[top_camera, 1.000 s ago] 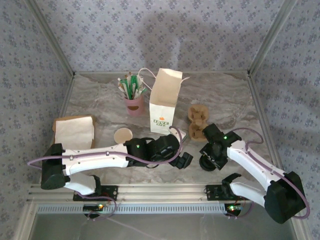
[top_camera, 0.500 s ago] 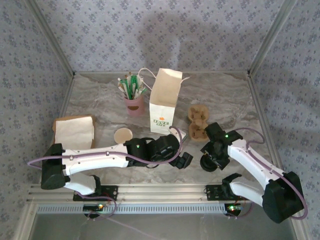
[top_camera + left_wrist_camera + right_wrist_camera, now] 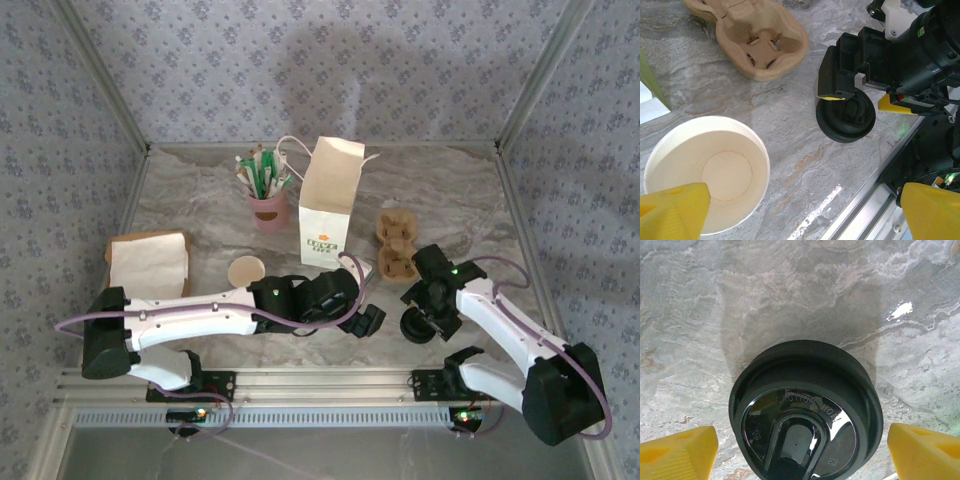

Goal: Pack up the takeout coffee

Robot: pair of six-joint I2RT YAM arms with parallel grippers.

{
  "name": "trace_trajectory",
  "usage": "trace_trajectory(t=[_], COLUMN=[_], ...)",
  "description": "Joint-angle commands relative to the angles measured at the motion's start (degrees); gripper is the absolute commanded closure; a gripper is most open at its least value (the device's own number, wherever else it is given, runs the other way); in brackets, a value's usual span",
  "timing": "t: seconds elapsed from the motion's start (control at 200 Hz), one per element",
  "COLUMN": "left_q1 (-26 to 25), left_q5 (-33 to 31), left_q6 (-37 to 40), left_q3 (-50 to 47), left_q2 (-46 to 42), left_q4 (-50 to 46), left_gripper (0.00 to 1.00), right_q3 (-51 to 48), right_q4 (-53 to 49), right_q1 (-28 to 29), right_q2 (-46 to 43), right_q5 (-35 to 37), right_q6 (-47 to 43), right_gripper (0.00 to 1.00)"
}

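The takeout coffee as a lidded cup is out of view. An open paper cup (image 3: 705,172) with a cream-white inside stands on the marble under my left gripper (image 3: 802,215). That gripper is open, its left fingertip (image 3: 672,212) overlapping the cup's rim. A loose black lid (image 3: 805,415) lies top up on the table (image 3: 450,190) near the front edge. My right gripper (image 3: 800,450) hangs over it, open, with a gap between each yellow pad and the lid's rim. From above, the lid (image 3: 413,327) sits just below the right gripper (image 3: 427,312), to the right of the left gripper (image 3: 367,320).
A white paper bag (image 3: 328,205) stands open mid-table. A cardboard cup carrier (image 3: 395,245) lies to its right. A pink cup of stirrers (image 3: 266,200) is behind, a tan cup (image 3: 246,271) and a brown bag with napkins (image 3: 148,262) at left. The metal rail (image 3: 330,385) borders the front.
My right gripper's jaws have widened around the black lid and the right wrist has shifted slightly. The left arm has stayed still.
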Motion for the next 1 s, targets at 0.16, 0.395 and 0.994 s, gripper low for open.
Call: trace_trajectory(t=[0.16,0.395,0.994], left_q1=[-0.4,-0.3,-0.4], left_q5=[-0.4,-0.6,-0.8], left_q6=[0.1,0.1,-0.1], left_q3=[1.6,1.3,1.0], left_q2=[0.7,0.6,0.3], left_q4=[0.7,0.8,0.8], left_gripper=[0.02,0.02,0.03], right_q3=[-0.9,-0.9,-0.7], right_q4=[0.2,0.9,1.1], right_q1=[-0.3,-0.3,-0.3], right_q2=[1.6,2.2,3.1], right_q5=[-0.5,-0.6,-0.2], right_q6=[-0.5,-0.6,-0.7], right_gripper=[0.14,0.18,0.21])
